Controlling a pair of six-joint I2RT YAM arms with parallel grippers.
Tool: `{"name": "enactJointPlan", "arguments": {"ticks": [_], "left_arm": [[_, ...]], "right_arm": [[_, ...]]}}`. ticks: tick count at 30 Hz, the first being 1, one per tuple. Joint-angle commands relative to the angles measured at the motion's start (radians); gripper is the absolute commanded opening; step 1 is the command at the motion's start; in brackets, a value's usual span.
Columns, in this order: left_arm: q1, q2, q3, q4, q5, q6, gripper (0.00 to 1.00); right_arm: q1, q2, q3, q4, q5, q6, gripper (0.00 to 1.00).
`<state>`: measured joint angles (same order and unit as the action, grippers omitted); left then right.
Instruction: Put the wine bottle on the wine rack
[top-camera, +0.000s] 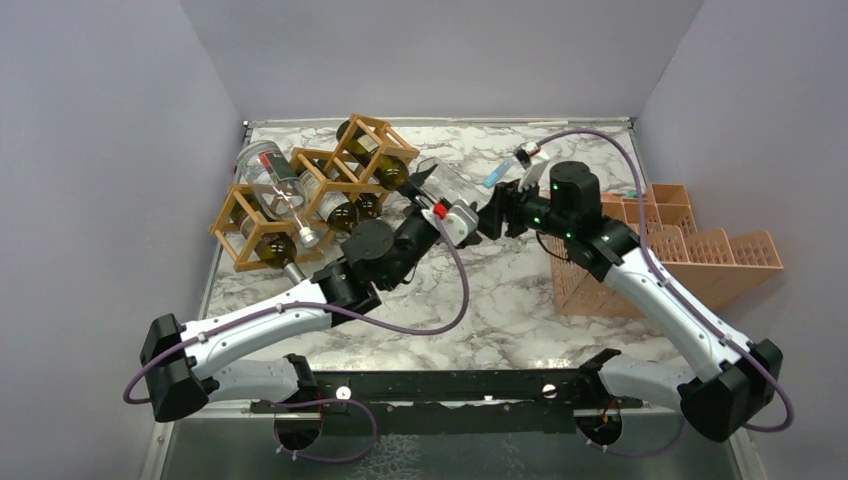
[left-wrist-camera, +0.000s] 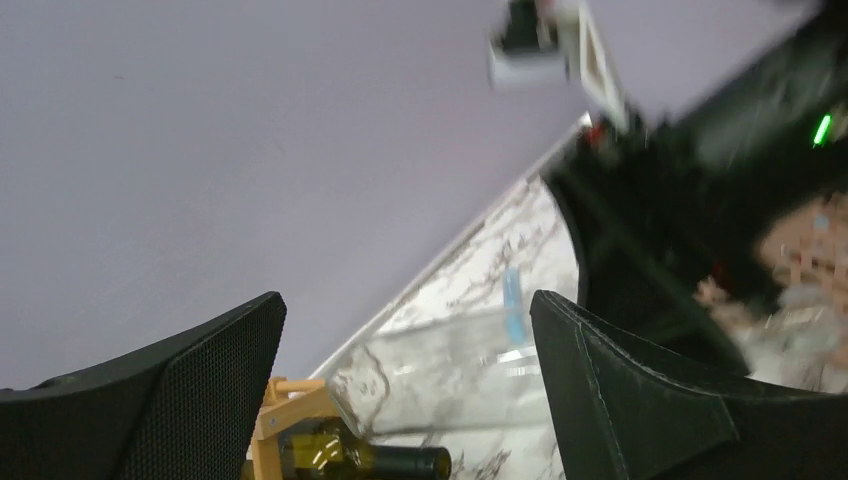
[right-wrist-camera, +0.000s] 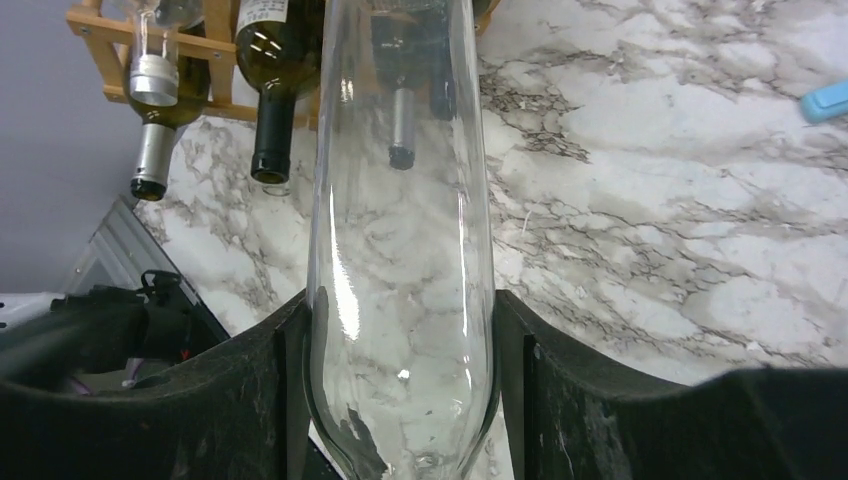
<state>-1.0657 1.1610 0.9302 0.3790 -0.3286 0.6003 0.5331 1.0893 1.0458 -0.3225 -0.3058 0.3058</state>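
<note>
A clear glass wine bottle (top-camera: 452, 183) hangs above the marble table, just right of the wooden wine rack (top-camera: 262, 232). My right gripper (top-camera: 497, 213) is shut on it. In the right wrist view both pads press the bottle (right-wrist-camera: 400, 230) near its rounded end, with the gripper (right-wrist-camera: 400, 400) around it. My left gripper (top-camera: 425, 190) is open beside the bottle on the rack side. In the blurred left wrist view the bottle (left-wrist-camera: 460, 345) shows between the wide-apart fingers of this gripper (left-wrist-camera: 410, 390). The rack (left-wrist-camera: 290, 410) holds several bottles.
A dark green bottle's neck (left-wrist-camera: 400, 462) sticks out of the rack toward the clear bottle. A salmon-pink gridded crate (top-camera: 690, 250) stands at the right edge under the right arm. A small blue object (top-camera: 497, 176) lies on the table behind the grippers.
</note>
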Motion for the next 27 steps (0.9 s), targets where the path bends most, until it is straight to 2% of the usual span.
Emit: {"name": "enactJointPlan", "arguments": {"ticks": [1,12,19,27], "left_arm": [[-0.008,-0.113,0.082,0.115,-0.151,-0.152,0.99],[-0.008,-0.33,0.119,0.0,-0.262,-0.209,0.99],[-0.008,-0.383,0.14,-0.068,-0.284,-0.237,0.99],[-0.008,-0.416,0.173,-0.172,-0.336,-0.285,0.99]], "right_arm": [[0.014,0.102,0.079,0.237,-0.075,0.04,0.01],[0.112,0.347,0.272,0.398,-0.049,0.07,0.01],[0.162,0.48,0.401,0.434,-0.009,0.101,0.01],[0.21,0.741,0.652,0.402,0.098,0.099,0.01]]}}
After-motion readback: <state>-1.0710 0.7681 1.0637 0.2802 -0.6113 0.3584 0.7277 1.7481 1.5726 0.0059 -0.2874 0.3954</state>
